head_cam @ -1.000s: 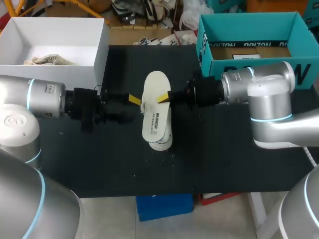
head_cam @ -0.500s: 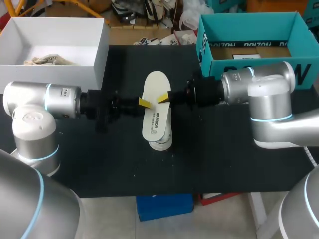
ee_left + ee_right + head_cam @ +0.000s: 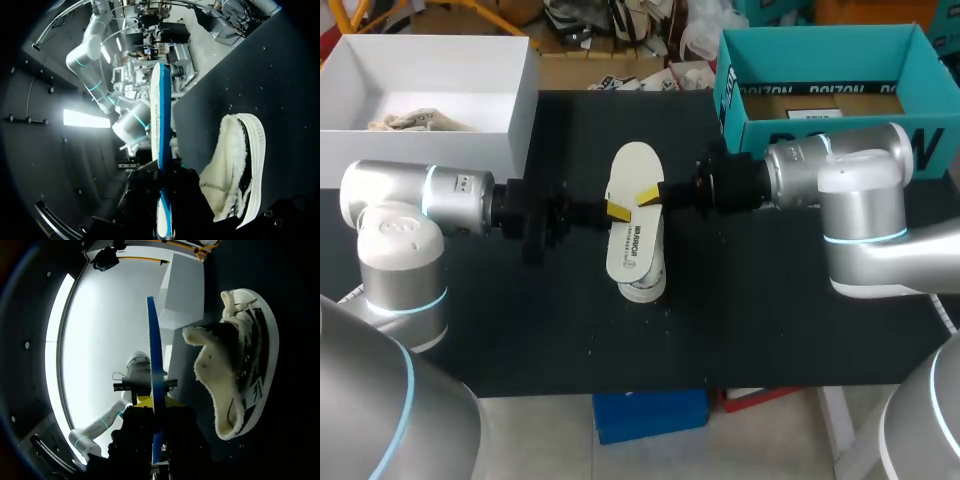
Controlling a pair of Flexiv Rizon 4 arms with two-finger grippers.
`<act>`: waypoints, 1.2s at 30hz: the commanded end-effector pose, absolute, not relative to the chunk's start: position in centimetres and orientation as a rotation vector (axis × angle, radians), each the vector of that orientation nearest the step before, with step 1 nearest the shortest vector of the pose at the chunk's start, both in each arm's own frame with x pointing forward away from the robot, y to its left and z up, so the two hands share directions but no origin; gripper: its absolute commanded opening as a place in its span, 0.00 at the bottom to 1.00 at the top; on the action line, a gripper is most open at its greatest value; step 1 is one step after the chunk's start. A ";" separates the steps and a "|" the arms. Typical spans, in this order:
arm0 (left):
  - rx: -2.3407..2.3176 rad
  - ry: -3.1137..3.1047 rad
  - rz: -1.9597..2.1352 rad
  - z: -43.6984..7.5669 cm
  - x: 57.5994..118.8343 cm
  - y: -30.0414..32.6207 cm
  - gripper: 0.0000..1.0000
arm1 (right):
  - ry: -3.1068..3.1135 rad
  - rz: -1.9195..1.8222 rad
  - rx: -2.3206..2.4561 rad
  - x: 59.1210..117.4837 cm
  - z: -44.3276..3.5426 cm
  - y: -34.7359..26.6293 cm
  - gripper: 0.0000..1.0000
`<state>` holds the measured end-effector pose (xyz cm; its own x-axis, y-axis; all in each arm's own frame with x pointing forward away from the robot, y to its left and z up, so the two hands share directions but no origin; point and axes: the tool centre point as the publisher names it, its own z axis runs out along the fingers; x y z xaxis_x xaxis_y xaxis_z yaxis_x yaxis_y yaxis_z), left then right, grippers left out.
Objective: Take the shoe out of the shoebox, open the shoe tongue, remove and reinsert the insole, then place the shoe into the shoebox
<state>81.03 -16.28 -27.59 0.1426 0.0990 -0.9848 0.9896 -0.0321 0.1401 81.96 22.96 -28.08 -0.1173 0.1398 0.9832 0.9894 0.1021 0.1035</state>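
A cream insole point(image 3: 632, 205) with a blue underside hangs level above the middle of the black table. My left gripper point(image 3: 616, 210) is shut on its left edge and my right gripper point(image 3: 649, 197) is shut on its right edge. Under it lies the white shoe point(image 3: 646, 282), mostly hidden in the head view. In the left wrist view the insole point(image 3: 159, 120) runs edge-on out of that gripper point(image 3: 163, 187), with the fleece-lined shoe point(image 3: 235, 170) beside it on the table. In the right wrist view the insole point(image 3: 154, 365) is likewise edge-on in that gripper point(image 3: 156, 412), beside the shoe point(image 3: 240, 365).
A teal shoebox point(image 3: 905, 45) stands at the back right, behind my right arm. A white box point(image 3: 520, 100) with crumpled paper point(image 3: 415, 122) in it stands at the back left. The table's front edge is near the shoe's heel side.
My left arm moved right to the insole and its gripper closed from wide open onto the insole's left edge. The right arm, insole and shoe stayed put.
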 end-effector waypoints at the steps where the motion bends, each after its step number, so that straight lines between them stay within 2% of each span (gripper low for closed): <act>1: 1.361 1.165 -1.061 -27.5 81.3 -16.9 0.00 | -1.442 -1.145 -1.189 81.8 -28.1 23.3 0.00; 7: 1.358 1.178 -1.045 -27.2 81.0 -17.0 0.00 | -1.442 -1.145 -1.189 81.8 -28.1 23.3 0.00; 8: 1.356 1.192 -1.045 -27.2 81.0 -16.9 0.00 | -1.442 -1.145 -1.189 81.8 -28.1 23.3 0.05; 9: 1.357 1.214 -1.040 -27.2 80.8 -16.6 0.00 | -1.442 -1.145 -1.189 81.8 -28.1 23.3 1.00; 24: 1.445 1.580 -1.113 -27.7 76.2 -13.2 0.00 | -1.420 -1.144 -1.545 77.6 -29.4 16.0 1.00; 36: 1.484 1.640 -1.142 -28.0 73.6 -12.3 0.00 | -1.413 -1.250 -1.785 73.1 -27.3 10.8 1.00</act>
